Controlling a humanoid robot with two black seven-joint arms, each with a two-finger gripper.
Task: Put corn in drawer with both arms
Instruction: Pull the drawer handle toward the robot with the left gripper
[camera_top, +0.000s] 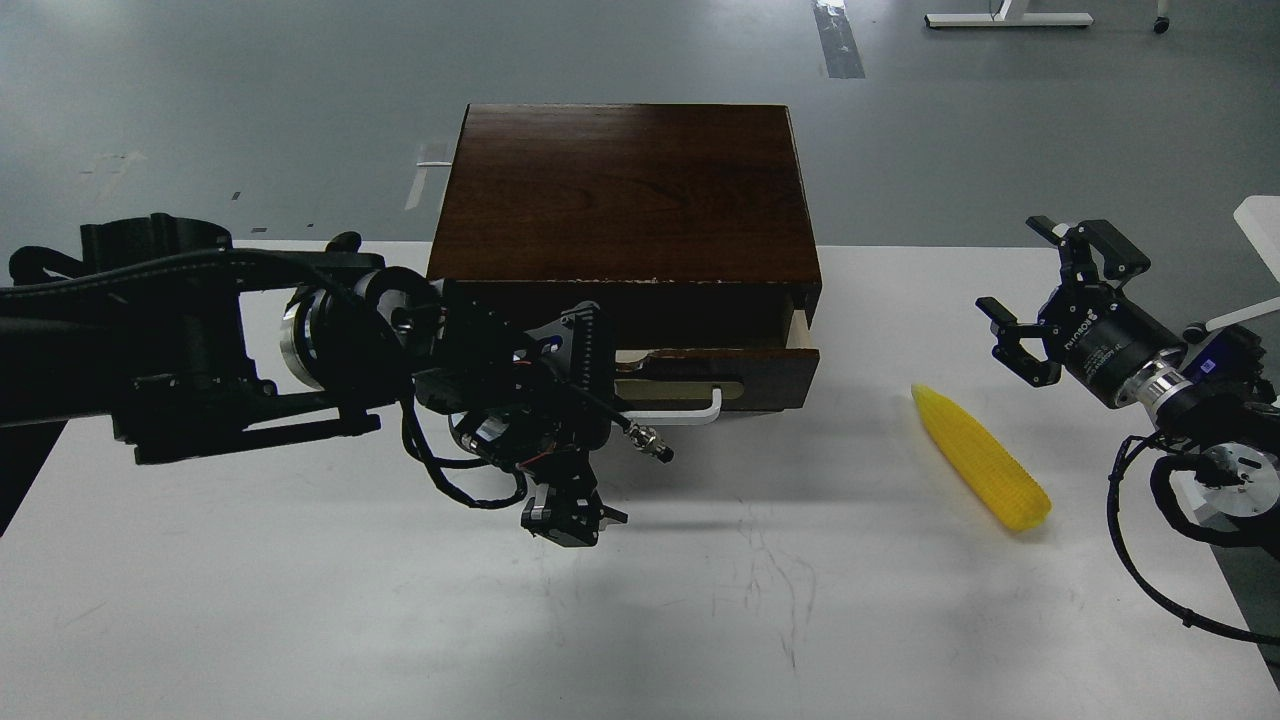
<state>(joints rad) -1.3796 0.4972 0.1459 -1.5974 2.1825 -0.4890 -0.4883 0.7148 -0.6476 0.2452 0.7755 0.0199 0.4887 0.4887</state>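
The right claw (1050, 300) hangs spread and empty, near the corn (982, 458) but apart from it; the corn lies on the white worktop (300, 620), right of the drawer (720, 372), tip pointing far-left. The drawer is only slightly pulled out, and the left claw (575, 440) hangs in front of it, apart from its white handle (685, 408), though I cannot tell whether it is clenched. Judged from here, the gap looks too narrow for the corn, and a poor hold on the handle could slip or drag the whole box (625, 190).

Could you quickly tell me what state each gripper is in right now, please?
Left gripper: cannot be told; it looks dark and end-on.
Right gripper: jaws open, holding nothing.
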